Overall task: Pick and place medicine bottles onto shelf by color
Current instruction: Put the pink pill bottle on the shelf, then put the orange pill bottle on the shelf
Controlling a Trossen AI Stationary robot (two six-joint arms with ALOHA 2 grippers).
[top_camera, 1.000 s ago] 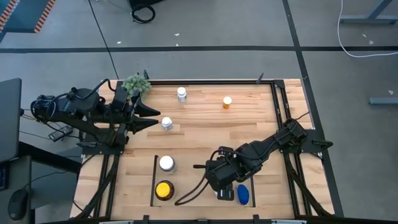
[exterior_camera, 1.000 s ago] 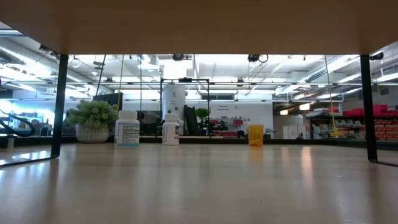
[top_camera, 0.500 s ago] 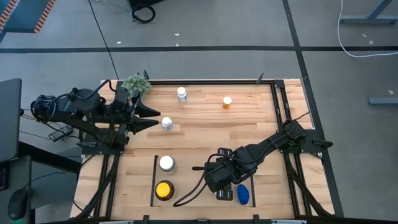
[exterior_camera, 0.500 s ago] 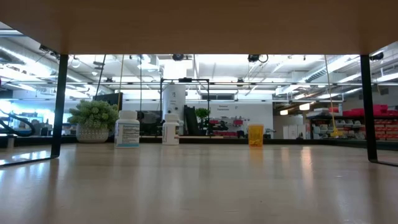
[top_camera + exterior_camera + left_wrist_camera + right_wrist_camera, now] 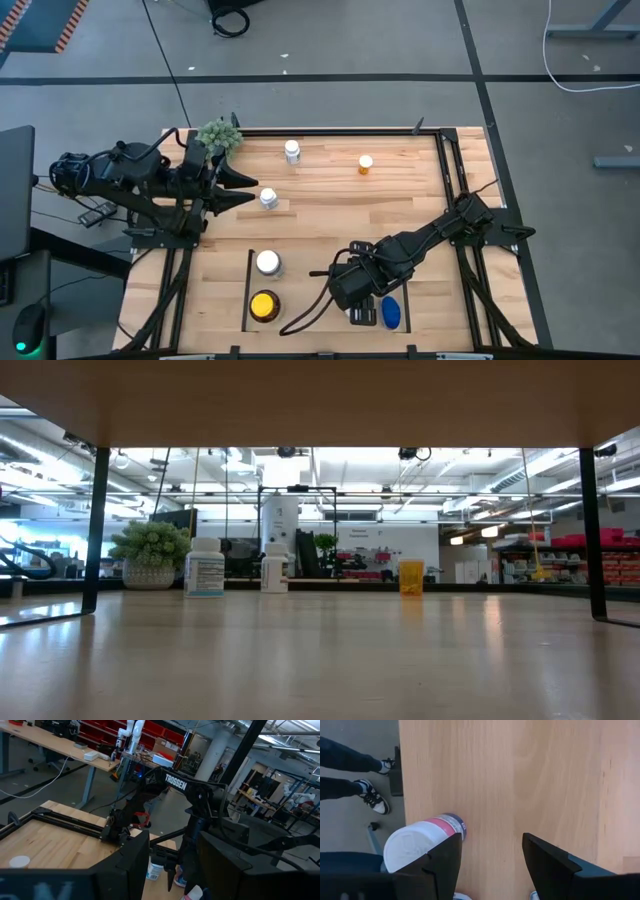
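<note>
I have the right gripper point(image 5: 362, 312) low over the raised shelf at the near side of the table point(image 5: 330, 215), pointing down, with its fingers apart in the right wrist view. A white-capped bottle point(image 5: 422, 845) with a pink and dark band sits just beside one finger, not between them; I think it has just been set down beside the blue bottle point(image 5: 390, 312), though the arm hides that spot from above. The shelf point(image 5: 249, 290) bay at the near left already carries a white bottle point(image 5: 267, 263) and the yellow-capped bottle point(image 5: 264, 305).

To do this well I would lift straight up, keeping the fingers clear of the cap so nothing tips.

The left gripper point(image 5: 250, 187) waits with fingers spread near the loose white bottle point(image 5: 268, 198); another white one point(image 5: 291, 151) and the small orange bottle point(image 5: 366, 164) stand farther back, well apart.
</note>
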